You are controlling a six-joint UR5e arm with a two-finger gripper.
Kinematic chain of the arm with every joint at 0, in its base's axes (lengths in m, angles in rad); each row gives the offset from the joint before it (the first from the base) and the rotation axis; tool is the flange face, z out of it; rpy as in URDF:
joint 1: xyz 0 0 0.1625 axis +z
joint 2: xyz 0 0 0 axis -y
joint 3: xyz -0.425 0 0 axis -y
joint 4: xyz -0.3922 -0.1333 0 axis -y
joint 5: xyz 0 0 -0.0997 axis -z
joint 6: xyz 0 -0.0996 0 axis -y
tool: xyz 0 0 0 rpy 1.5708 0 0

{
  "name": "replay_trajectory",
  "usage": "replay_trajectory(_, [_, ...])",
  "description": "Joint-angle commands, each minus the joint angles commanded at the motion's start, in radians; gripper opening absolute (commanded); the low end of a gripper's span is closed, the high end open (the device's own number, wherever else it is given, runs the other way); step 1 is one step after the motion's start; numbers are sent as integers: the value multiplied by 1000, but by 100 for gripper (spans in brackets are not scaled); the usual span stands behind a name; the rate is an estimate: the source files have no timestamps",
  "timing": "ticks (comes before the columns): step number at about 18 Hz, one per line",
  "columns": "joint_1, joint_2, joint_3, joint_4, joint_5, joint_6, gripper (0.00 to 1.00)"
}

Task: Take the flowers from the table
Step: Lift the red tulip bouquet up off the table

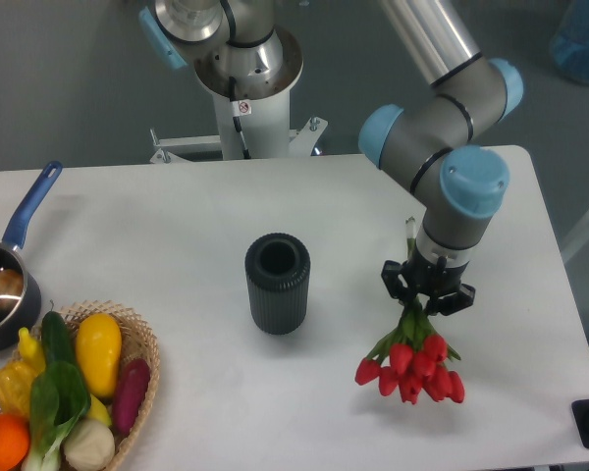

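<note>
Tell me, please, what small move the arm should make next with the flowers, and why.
Probably lift straight up a little more. The gripper is shut on the flowers at the stems, the red buds hang low over the table, and the dark cylinder stands close by.

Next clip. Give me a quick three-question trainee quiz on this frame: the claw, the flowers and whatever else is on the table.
1. True or false: the claw is shut on the flowers.
2. Which end of the bunch points toward the camera side of the table: A) red buds, B) stems?
3. What dark object stands left of the flowers, open top up?

Key:
1. True; it grips the stems just above the leaves.
2. A.
3. The ribbed black cylinder, a vase-like container.
</note>
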Motion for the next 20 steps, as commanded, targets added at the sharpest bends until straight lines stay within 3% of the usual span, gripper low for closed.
replay_trajectory(5, [26, 34, 31, 0, -229, 9, 35])
replay_trajectory(13, [48, 78, 52, 0, -450, 43, 35])
replay_trajectory(20, [81, 94, 48, 0, -517, 43, 35])
